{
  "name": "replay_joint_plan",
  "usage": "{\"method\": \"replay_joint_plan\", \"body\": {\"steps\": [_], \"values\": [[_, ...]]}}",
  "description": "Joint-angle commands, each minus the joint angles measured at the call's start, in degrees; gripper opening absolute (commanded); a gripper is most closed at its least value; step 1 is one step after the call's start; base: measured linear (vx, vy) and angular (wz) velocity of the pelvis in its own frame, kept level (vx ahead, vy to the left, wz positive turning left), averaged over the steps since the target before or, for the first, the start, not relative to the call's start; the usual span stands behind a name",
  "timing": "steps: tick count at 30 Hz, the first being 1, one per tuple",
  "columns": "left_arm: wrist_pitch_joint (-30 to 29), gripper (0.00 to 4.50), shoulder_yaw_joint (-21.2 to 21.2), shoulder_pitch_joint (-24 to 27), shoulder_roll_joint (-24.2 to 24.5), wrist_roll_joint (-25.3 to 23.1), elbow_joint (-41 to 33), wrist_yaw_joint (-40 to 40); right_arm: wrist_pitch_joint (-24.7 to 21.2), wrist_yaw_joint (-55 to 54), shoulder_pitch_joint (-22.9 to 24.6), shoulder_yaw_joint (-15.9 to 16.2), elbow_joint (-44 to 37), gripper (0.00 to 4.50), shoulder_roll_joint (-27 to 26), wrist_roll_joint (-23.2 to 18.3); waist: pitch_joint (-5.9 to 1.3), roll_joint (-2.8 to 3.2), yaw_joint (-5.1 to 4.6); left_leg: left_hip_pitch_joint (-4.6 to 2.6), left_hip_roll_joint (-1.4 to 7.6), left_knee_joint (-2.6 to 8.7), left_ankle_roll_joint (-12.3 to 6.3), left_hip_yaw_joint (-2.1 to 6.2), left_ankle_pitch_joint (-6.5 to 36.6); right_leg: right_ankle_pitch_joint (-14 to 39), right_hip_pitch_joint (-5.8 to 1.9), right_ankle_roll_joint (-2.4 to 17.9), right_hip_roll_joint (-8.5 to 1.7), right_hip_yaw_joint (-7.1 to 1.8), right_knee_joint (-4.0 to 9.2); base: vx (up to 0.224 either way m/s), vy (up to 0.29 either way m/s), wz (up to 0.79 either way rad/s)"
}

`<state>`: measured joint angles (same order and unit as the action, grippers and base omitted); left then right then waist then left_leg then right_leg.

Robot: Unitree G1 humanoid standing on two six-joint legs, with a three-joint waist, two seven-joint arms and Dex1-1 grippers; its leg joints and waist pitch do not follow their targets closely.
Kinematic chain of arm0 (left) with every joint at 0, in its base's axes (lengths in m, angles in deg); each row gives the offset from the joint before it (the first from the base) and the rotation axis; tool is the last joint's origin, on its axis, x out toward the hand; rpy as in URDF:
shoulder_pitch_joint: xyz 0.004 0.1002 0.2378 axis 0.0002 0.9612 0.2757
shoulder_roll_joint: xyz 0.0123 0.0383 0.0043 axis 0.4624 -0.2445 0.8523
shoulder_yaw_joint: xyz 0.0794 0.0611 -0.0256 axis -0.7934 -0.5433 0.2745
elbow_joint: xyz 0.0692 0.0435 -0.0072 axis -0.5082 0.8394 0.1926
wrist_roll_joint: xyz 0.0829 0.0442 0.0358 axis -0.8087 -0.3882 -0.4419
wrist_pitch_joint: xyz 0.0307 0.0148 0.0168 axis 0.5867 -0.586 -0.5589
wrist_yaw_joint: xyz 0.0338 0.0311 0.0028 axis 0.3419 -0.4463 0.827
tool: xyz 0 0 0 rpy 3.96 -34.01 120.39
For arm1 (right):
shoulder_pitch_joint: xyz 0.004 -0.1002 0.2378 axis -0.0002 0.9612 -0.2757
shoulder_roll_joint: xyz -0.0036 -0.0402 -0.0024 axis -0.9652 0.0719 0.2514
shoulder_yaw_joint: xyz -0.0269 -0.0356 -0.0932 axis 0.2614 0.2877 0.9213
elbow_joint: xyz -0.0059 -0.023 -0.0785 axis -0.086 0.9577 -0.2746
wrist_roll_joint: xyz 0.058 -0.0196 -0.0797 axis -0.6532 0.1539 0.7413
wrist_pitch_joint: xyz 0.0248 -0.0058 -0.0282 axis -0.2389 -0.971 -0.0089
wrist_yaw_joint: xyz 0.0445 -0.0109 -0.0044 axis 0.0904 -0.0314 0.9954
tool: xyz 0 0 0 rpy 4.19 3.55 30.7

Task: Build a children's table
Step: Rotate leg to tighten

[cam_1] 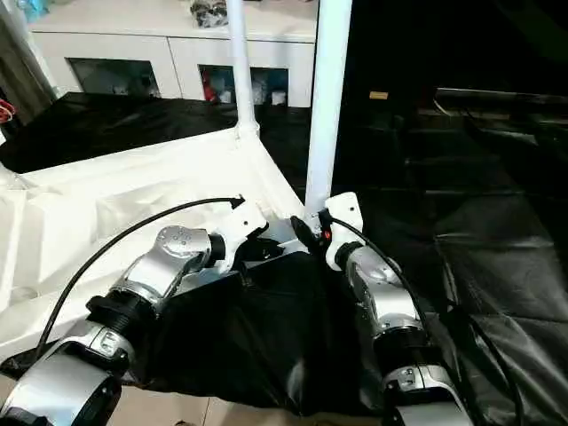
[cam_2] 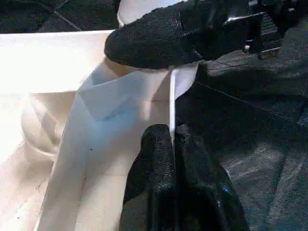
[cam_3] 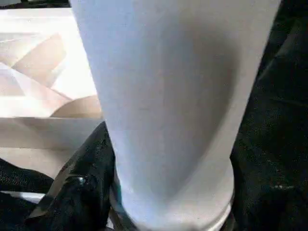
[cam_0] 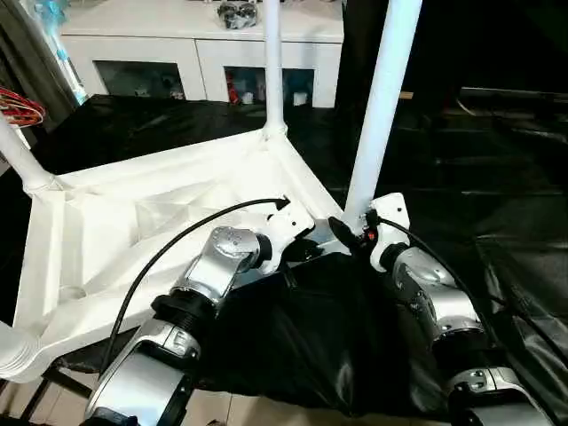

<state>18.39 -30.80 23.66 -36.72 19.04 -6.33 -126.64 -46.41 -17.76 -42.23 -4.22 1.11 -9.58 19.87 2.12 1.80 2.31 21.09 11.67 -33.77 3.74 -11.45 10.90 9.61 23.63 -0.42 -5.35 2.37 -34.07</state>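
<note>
The table top (cam_0: 133, 231) lies upside down in front of me on a counter (cam_1: 497, 177) draped in black sheeting, ribbed underside up and tilted, its near-left corner hanging past the counter's edge. A far leg (cam_0: 272, 62) stands upright in its corner socket, and stubs of two more show at the left corners. Behind it all is a white cabinet (cam_0: 204, 53) with glass fronts.

The fourth leg (cam_0: 382, 98) rises at the near-right corner, leaning a little to my right, its foot in the socket (cam_3: 173, 211). My right end effector (cam_1: 311, 232) is low around this leg, its fingers opening, just above the socket — one black finger (cam_3: 82, 187) shows beside the tube in the wrist view. My left end effector (cam_2: 172, 168) is pinched on the thin rim (cam_2: 172, 101) of the top, just beside that same corner, steadying it.

I judge the step in hand to be seating this last leg. To do it well I would bring the tube straight in line with the socket before pressing, push down along its axis and not sideways, and keep my left grip firm so the tilted top does not slide on the slick sheeting. The lean is the risk — forcing it crooked could jam the leg.
</note>
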Motion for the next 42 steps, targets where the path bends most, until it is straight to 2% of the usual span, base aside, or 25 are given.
{"method": "replay_joint_plan", "body": {"steps": [1, 6, 8, 13, 15, 16, 20, 23, 28, 34, 37, 40, 42], "values": [[3.7, 0.0, -1.1, 0.7, -1.9, 2.4, -2.3, -2.1, 0.4, 4.8, 0.5, 3.9, -1.4, 3.41, -1.4, -0.4, -3.3, -1.03, 0.2, -0.05, 0.84, 3.92, -3.74, 0.61, 11.2, 12.5, -2.92, 12.5, -2.13, -1.31, 4.14, 0.0, 0.0, 0.0], [5.2, 0.0, -1.6, 2.7, 0.7, 4.6, -4.7, -9.3, 0.2, 15.6, 3.0, 4.9, -5.7, 3.87, 4.4, -2.3, -3.21, -1.24, 0.5, -0.12, 1.03, 3.8, -5.12, 0.49, 11.3, 12.1, -2.92, 13.2, -2.2, -1.39, 4.13, 0.0, 0.0, 0.0], [6.3, 0.0, -2.1, 3.2, 2.2, 5.3, -5.6, -12.7, 0.0, 20.6, 4.5, 5.9, -7.6, 3.87, 7.0, -3.0, -3.17, -1.42, 0.92, -0.18, 1.15, 3.84, -5.29, 0.48, 11.2, 12.9, -2.88, 13.0, -2.22, -1.4, 4.11, 0.0, 0.0, 0.0], [6.2, 0.0, -2.1, 3.8, 3.9, 7.2, -7.4, -18.4, 0.1, 27.7, 6.2, 6.9, -10.3, 3.87, 9.9, -4.6, -3.04, -1.17, 1.45, -0.33, 1.37, 3.99, -4.74, 0.46, 12.1, 14.0, -2.74, 13.0, -2.27, -1.44, 4.1, 0.0, 0.0, 0.0], [5.9, 0.0, -2.3, 4.2, 5.2, 8.5, -8.7, -22.2, -1.1, 32.6, 7.1, 7.8, -12.3, 3.87, 11.9, -5.7, -3.02, -1.23, 1.51, -0.33, 1.46, 4.06, -4.56, 0.5, 12.3, 14.1, -2.77, 13.0, -2.29, -1.46, 4.05, 0.0, 0.0, 0.0], [5.7, 0.0, -2.5, 4.3, 6.0, 9.0, -9.2, -24.4, -2.0, 35.7, 7.6, 8.6, -13.7, 3.87, 13.5, -6.5, -2.98, -1.05, 1.49, -0.31, 1.42, 4.1, -4.46, 0.5, 12.6, 14.5, -2.76, 13.0, -2.2, -1.41, 4.09, 0.0, 0.0, 0.0], [6.2, 0.0, -3.1, 4.3, 8.2, 9.4, -9.2, -29.2, -3.1, 41.3, 8.3, 11.0, -16.0, 3.87, 17.2, -6.1, -2.97, -1.28, 1.94, -0.32, 1.5, 3.99, -4.66, 0.38, 12.3, 14.6, -2.73, 12.9, -2.21, -1.43, 3.98, 0.0, 0.0, 0.0], [5.8, 0.0, -3.2, 4.2, 9.5, 9.5, -9.2, -31.7, -4.0, 44.5, 8.3, 11.6, -16.3, 3.87, 18.4, -6.6, -2.93, -1.31, 2.42, -0.34, 1.6, 4.05, -4.36, 0.41, 12.3, 15.7, -2.63, 12.7, -2.36, -1.47, 4.03, 0.0, 0.0, 0.0], [4.7, 0.0, -3.2, 4.3, 9.9, 10.0, -10.1, -32.6, -4.2, 45.2, 7.9, 12.2, -15.9, 3.37, 18.6, -6.6, -3.02, -1.37, 2.7, -0.45, 1.62, 4.04, -3.69, 0.42, 11.7, 14.2, -2.57, 13.2, -2.37, -1.5, 3.8, 0.0, 0.0, 0.0], [4.9, 0.0, -3.2, 4.6, 9.2, 9.9, -10.0, -31.2, -5.3, 44.8, 8.2, 12.7, -16.7, 2.95, 18.1, -6.9, -3.1, -1.37, 2.7, -0.39, 1.52, 3.85, -4.1, 0.35, 10.4, 12.4, -2.71, 13.5, -2.29, -1.5, 3.62, 0.0, 0.0, 0.0], [5.1, 0.0, -2.0, 4.0, 7.5, 8.6, -8.3, -25.7, -4.9, 42.2, 8.8, 12.1, -16.6, 2.83, 16.5, -6.3, -3.01, -1.57, 2.69, -0.43, 1.53, 3.89, -3.89, 0.39, 11.0, 13.9, -2.61, 13.1, -2.37, -1.5, 3.78, 0.0, 0.0, 0.0], [4.5, 0.0, -1.1, 3.5, 6.1, 7.8, -7.6, -21.5, -3.7, 38.0, 8.6, 11.5, -15.0, 2.78, 14.7, -4.8, -2.86, -1.75, 2.33, -0.31, 1.35, 4.04, -2.94, 0.48, 12.0, 17.4, -2.53, 11.7, -2.44, -1.54, 4.17, 0.0, 0.0, 0.0], [2.5, 0.0, -0.6, 2.8, 3.7, 6.4, -7.0, -15.2, -2.1, 25.9, 6.6, 9.7, -9.2, 2.77, 10.6, -1.1, -2.75, -1.71, 2.0, -0.29, 1.27, 4.19, -2.07, 0.57, 12.6, 19.8, -2.36, 10.9, -2.52, -1.53, 4.45, 0.0, 0.0, 0.0]]}}
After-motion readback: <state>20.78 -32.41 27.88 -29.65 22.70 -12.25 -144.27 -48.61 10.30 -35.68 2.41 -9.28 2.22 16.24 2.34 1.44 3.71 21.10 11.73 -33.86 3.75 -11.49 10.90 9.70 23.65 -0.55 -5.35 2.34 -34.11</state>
